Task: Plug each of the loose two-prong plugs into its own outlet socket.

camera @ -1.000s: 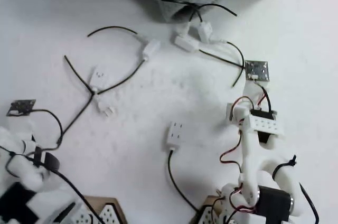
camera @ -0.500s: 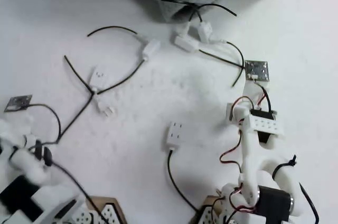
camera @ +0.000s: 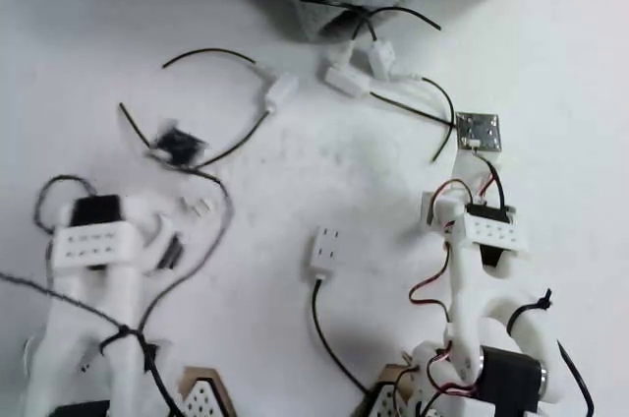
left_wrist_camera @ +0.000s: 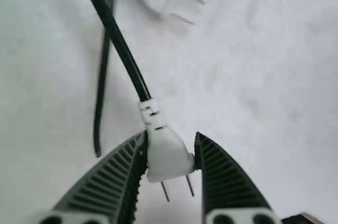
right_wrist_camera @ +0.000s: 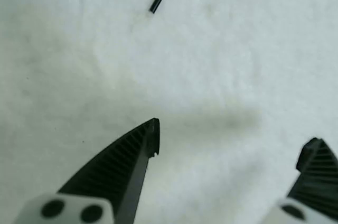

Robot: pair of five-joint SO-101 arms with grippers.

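White tabletop [camera: 550,33]. Nearer right edge, right end effector [right_wrist_camera: 234,133] spread wide, gripping nothing. Toward front-left corner, left end effector [left_wrist_camera: 170,139] clamped on plug [left_wrist_camera: 166,155], prongs bare. Socket [camera: 326,248] mid-front, face up; second plug [camera: 200,206] lying loose between it and left edge.

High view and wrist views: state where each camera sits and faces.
High view: fixed overhead, facing the table; left arm, right arm show.
Left wrist view: on that wrist, facing the left gripper shut on a two-prong plug.
Right wrist view: on that wrist, facing table past open right gripper.
High and right wrist views share the cable end.
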